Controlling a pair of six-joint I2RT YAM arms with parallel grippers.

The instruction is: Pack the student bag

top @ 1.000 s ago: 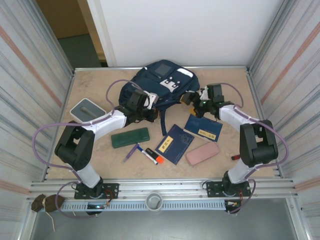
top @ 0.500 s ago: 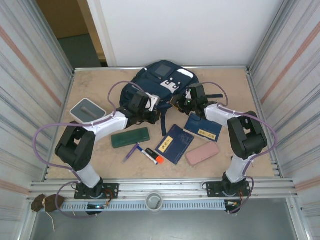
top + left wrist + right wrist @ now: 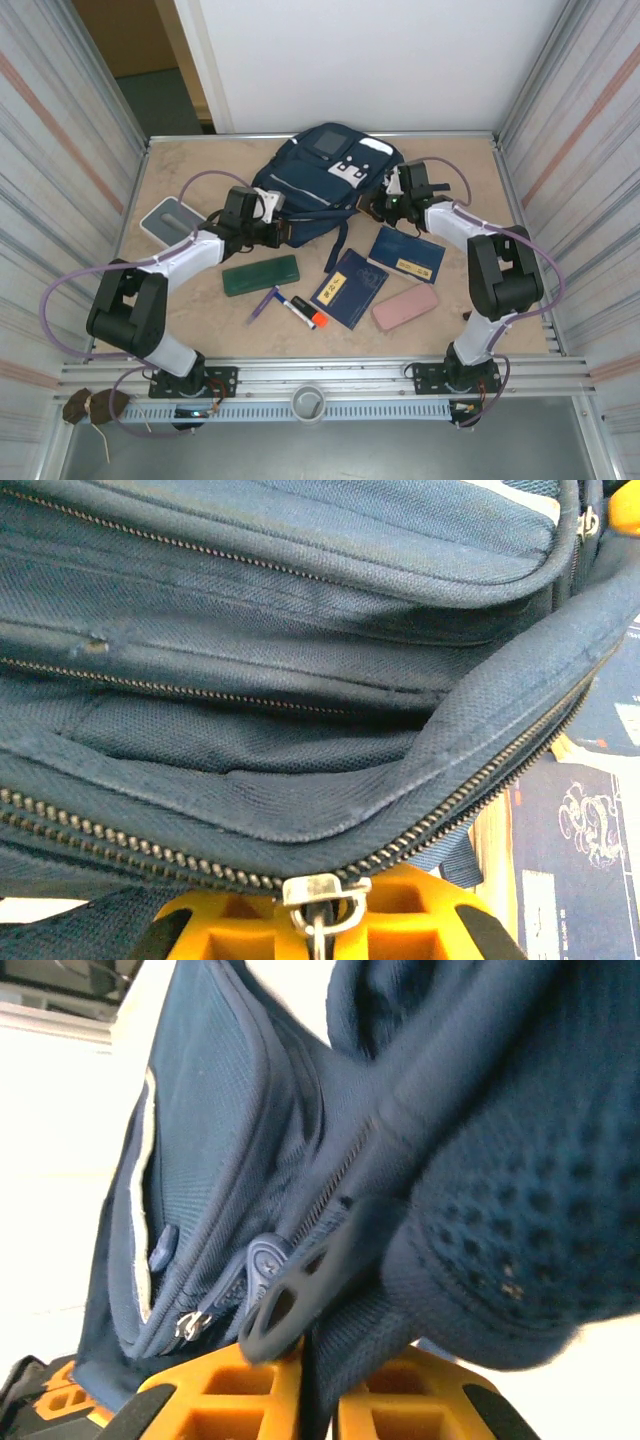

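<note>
Lying at far middle of counter [image 3: 180,160], student bag [image 3: 315,180]; left pincer [image 3: 320,925] pressed together on zipper pull [image 3: 322,892] at bag's left edge; right pincer [image 3: 318,1390] clamped on bag fabric at right side; pincer fingers cut off by frame bottom; right wrist view blurred.

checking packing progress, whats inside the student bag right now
In the left wrist view, the student bag shows dark blue outer fabric and outer pocket zippers; no packed item is visible. Its inside is hidden by folded fabric and shadow.
</note>
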